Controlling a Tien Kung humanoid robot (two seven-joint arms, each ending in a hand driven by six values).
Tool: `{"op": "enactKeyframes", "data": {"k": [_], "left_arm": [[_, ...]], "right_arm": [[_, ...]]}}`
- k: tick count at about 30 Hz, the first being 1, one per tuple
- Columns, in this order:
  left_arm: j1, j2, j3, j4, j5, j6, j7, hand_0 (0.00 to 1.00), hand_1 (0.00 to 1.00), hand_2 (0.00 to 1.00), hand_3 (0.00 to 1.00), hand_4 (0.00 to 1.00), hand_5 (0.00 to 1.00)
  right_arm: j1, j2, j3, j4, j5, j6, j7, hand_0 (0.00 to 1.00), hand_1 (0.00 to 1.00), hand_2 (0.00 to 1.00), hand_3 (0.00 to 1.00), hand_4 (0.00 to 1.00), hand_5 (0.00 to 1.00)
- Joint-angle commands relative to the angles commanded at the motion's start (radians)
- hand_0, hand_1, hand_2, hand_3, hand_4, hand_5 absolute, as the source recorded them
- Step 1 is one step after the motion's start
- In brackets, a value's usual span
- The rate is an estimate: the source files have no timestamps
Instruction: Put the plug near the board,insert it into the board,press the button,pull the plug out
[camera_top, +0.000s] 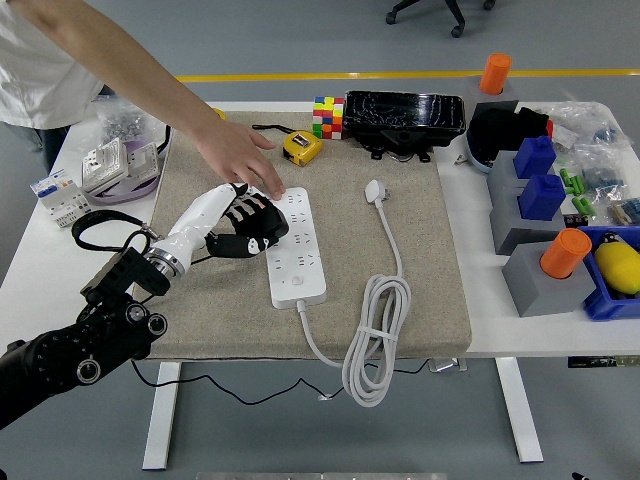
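A white power strip lies lengthwise in the middle of the beige mat. Its white plug lies loose on the mat to the right, and the cable runs down to a coiled bundle near the front edge. My left hand hovers at the strip's left edge, its fingers loosely curled and holding nothing. A person's hand reaches from the upper left and touches the strip's far left corner. My right arm is out of view.
On the back part of the mat sit a yellow tape measure, a colour cube and a black box. Grey and blue blocks with orange cylinders crowd the right side. Socket parts lie at the left.
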Motion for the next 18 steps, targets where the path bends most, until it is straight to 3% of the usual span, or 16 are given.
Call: {"op": "enactKeyframes", "data": {"k": [6, 18], "left_arm": [[-0.033, 0.002, 0.028, 0.031, 0.021, -0.015, 0.001, 0.374, 0.379, 0.465, 0.575, 0.621, 0.002], [-0.042, 0.025, 0.035, 0.045, 0.032, -0.05, -0.007, 0.378, 0.383, 0.467, 0.576, 0.619, 0.002]], "right_arm": [[0.002, -0.003, -0.004, 0.0, 0.001, 0.0, 0.0, 0.679, 0.687, 0.694, 0.595, 0.933, 0.528], [0.003, -0.006, -0.013, 0.0, 0.001, 0.0, -0.001, 0.679, 0.687, 0.694, 0.595, 0.933, 0.528]]}}
